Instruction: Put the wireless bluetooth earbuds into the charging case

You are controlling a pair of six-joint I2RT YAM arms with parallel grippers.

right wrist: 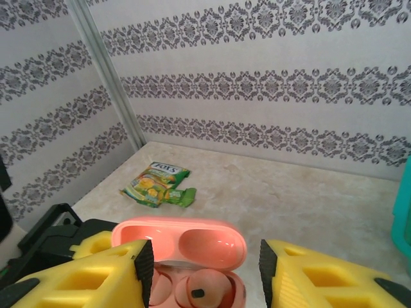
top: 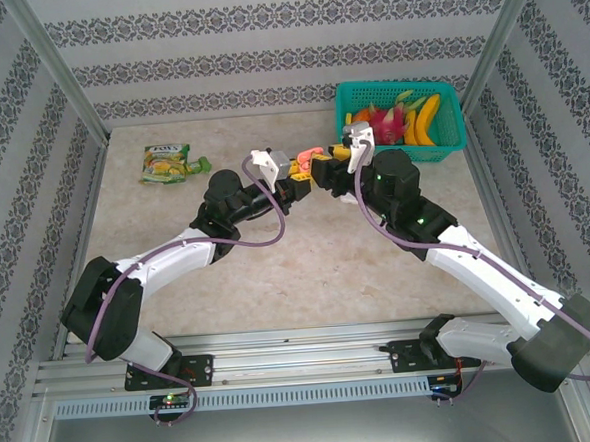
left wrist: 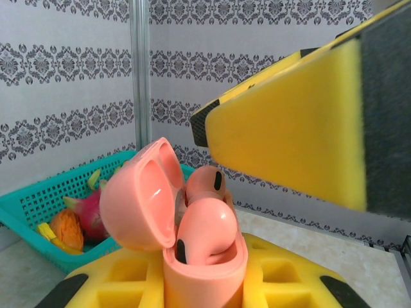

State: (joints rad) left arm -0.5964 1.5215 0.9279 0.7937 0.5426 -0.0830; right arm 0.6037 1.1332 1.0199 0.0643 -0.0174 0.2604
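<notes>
At the lower centre of the left wrist view, the pink charging case [left wrist: 204, 276] stands upright, its lid [left wrist: 138, 199] swung open to the left. Two pink earbuds [left wrist: 209, 224] sit in its wells, one in front of the other, and the nearer one looks tilted, not fully seated. The left gripper [top: 295, 184] is clamped on the case body, with its yellow fingers [left wrist: 122, 285] pressed against either side.

At the bottom centre of the right wrist view, the same open case lies between the parted jaws of the right gripper [right wrist: 202, 266]. One finger stands on each side of the lid and nothing is held; whether a pad touches the lid cannot be told.

At the upper centre of the top view, both grippers meet above the table [top: 308, 270]. They are just left of the teal basket [top: 397, 84] at the upper right, and a sweet packet [top: 166, 164] lies well apart at the upper left.

Judged progress: insertion into this case looks not yet complete. Settling the nearer earbud, shutting the lid and setting the case down appear to be what is left.
</notes>
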